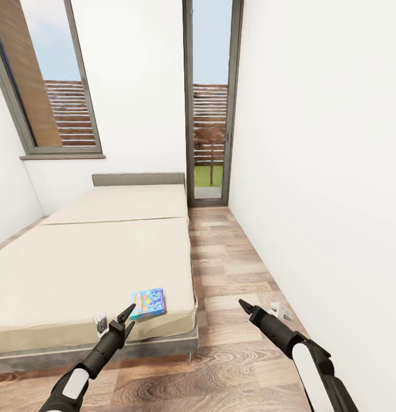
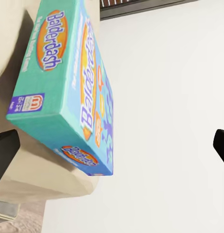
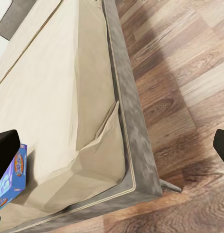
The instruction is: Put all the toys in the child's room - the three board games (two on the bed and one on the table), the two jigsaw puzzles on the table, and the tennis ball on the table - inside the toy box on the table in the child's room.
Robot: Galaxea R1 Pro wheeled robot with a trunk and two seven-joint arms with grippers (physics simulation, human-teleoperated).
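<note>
The blue-and-orange board game point(image 1: 148, 303) is lying flat near the bed's point(image 1: 78, 269) foot corner, just ahead of the left pincer point(image 1: 128, 320), which is hanging open and empty, and this light, stiff, slick-looking carton is probably best pinched across its thin edges.

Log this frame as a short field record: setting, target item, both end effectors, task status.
setting: bedroom, bed at left, wood floor at right, tall window ahead
target item: blue-and-orange board game reading "Balderdash", lying flat near the mattress's near corner
left end effector: open, empty, just short of the game, not touching it
right end effector: over the floor beside the bed, holding nothing; open judging by its wrist view
task status: game not yet grasped
</note>
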